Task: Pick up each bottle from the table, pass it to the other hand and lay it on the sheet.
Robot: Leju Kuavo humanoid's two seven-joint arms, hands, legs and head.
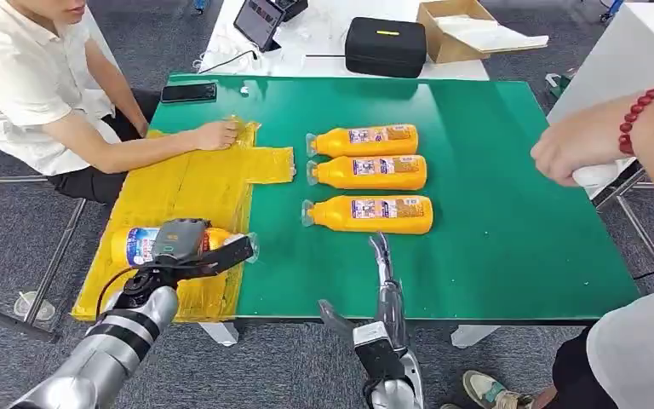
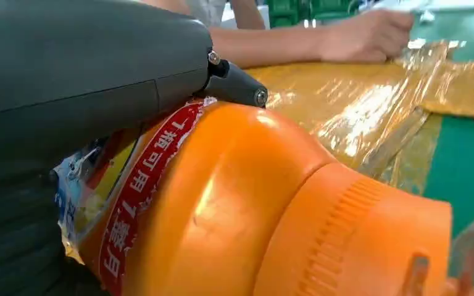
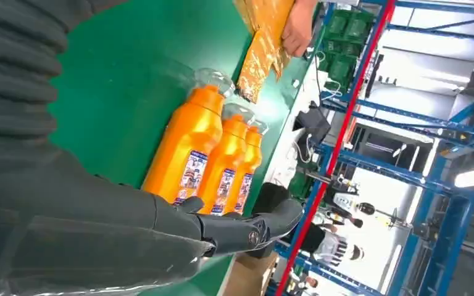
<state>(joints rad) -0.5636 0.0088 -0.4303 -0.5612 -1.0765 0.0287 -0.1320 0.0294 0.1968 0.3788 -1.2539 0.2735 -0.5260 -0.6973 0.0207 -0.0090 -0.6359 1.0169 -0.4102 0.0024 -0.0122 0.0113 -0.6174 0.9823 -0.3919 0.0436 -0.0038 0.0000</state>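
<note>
Grey carpet is seen beneath a green table, where, lower left, one bottle is gripped by the left hand over the yellow sheet, the right hand is held open at bottom centre, and three bottles are laid mid-frame.

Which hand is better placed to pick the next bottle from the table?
Probably the right hand: it is open, empty, and just in front of the nearest bottle. The left hand is busy, holding a bottle over the sheet.
</note>
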